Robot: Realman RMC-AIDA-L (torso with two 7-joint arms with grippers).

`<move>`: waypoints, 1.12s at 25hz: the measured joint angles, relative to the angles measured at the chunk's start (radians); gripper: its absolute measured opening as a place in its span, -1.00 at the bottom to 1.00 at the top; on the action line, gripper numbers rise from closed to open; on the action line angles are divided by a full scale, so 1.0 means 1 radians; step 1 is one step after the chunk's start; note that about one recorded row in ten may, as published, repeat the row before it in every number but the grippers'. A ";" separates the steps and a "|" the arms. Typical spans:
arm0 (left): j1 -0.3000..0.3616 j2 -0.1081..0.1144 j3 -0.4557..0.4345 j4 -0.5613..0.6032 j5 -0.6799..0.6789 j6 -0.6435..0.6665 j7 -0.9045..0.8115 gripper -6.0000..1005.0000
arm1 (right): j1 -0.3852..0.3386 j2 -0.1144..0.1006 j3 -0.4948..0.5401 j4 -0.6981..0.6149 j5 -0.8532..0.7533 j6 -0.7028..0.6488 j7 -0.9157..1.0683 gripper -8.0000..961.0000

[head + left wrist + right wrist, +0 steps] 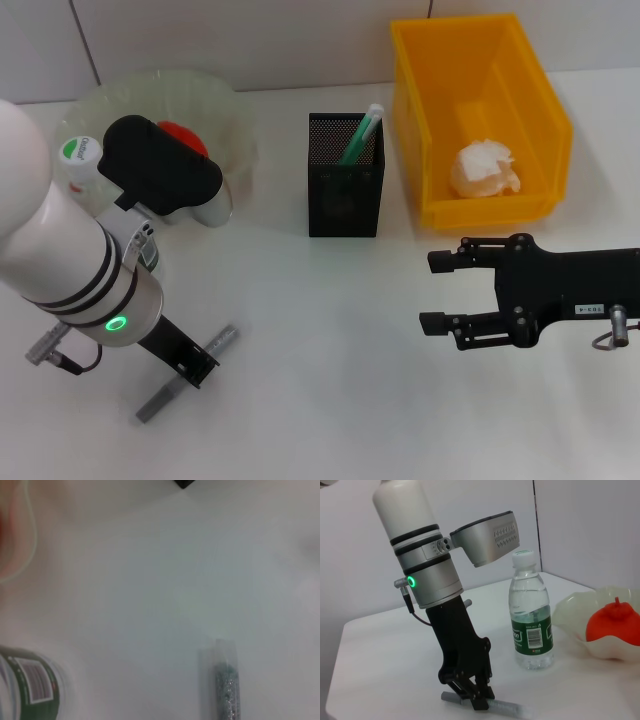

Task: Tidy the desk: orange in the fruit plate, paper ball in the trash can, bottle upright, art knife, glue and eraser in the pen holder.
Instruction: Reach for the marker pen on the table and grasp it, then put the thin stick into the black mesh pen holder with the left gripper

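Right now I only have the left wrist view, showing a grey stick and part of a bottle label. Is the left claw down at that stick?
Observer: Yes. The right wrist view shows the left claw right down at the grey stick, which lies flat on the table.
Operator: Is the bottle standing?
Observer: Yes, the bottle stands upright and capped beside the left arm.
Operator: And the right claw?
Observer: The right claw is open and empty, over the table in front of the yellow bin, where the paper ball lies.
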 joint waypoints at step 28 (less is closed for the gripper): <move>0.030 0.003 -0.048 0.161 -0.006 0.028 0.000 -0.72 | -0.002 0.000 0.009 0.001 -0.001 0.009 -0.003 0.60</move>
